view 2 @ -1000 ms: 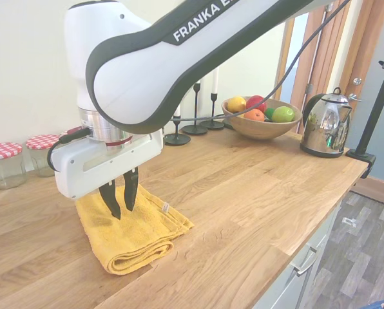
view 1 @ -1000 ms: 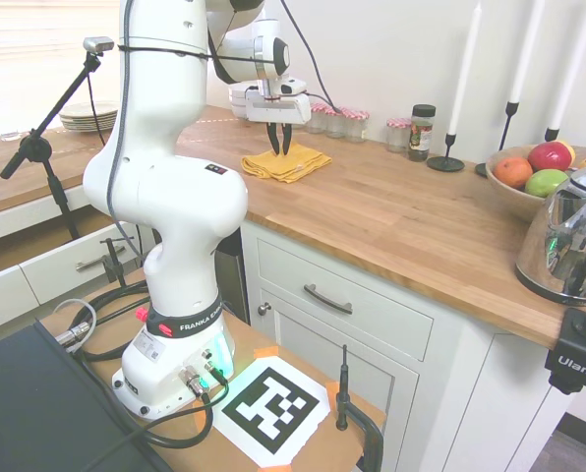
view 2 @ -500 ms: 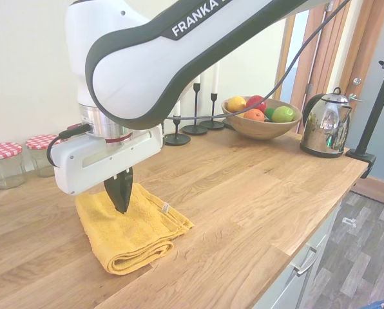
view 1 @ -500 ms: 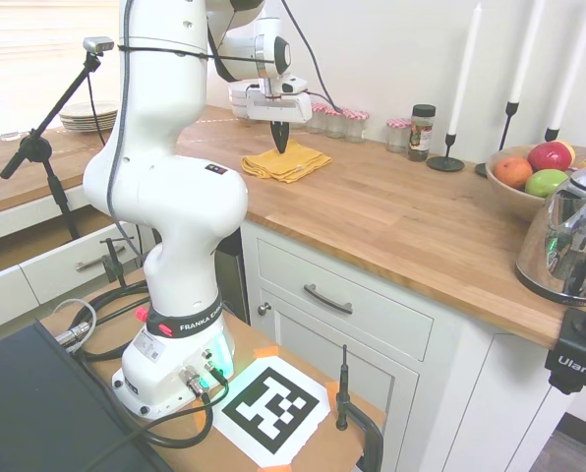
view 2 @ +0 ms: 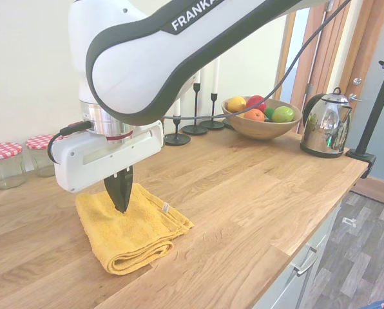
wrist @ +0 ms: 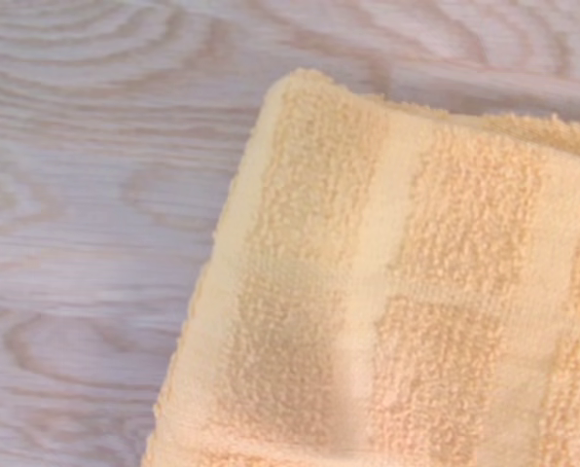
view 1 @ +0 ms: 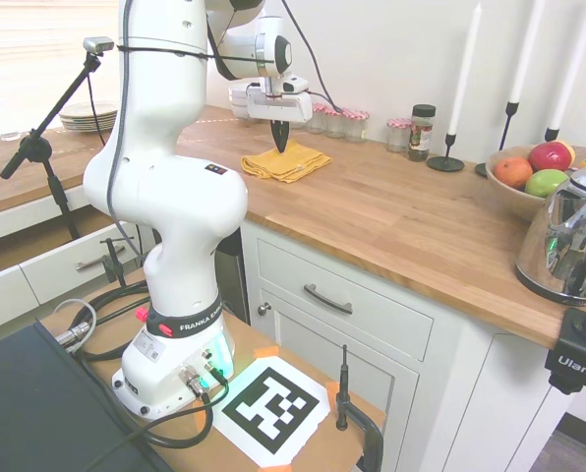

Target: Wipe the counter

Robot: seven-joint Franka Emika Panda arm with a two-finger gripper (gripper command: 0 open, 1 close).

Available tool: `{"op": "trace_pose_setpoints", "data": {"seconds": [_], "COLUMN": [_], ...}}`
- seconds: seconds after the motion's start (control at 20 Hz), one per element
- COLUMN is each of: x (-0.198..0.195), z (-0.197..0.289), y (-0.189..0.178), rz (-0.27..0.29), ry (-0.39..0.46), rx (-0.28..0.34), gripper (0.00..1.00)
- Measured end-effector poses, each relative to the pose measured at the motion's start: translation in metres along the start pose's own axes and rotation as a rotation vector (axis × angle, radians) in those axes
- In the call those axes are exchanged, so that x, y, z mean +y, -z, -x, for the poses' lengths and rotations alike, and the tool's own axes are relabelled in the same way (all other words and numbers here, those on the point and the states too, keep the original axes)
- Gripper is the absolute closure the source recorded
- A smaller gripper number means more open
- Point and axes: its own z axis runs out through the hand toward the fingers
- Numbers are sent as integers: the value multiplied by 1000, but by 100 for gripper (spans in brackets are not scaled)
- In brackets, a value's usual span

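Gripper (view 2: 121, 201) is pinched closed, tips pointing down over the yellow towel (view 2: 131, 232) folded flat on the desk (view 2: 256, 193), probably so it can push rather than grab.

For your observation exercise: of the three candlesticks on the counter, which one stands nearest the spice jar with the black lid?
The leftmost candlestick in the first exterior view: its round black base sits right beside the dark-lidded spice jar; the other two stand farther along, by the fruit bowl.

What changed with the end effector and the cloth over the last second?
The end effector closed: its fingers were apart a second ago and now meet in one point just above the yellow cloth. It holds nothing, as far as I can see. The cloth lies folded in the same spot on the counter.
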Motion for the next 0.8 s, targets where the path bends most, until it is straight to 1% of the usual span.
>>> {"op": "trace_pose_setpoints", "data": {"seconds": [0.3, 0.5, 0.8], "x": [1, -2, -1], "z": [-3, -6, -15], "y": [2, 5, 0], "rz": [-10, -41, -60], "ry": [3, 11, 16], "rx": [3, 17, 31], "gripper": [0, 0, 0]}}
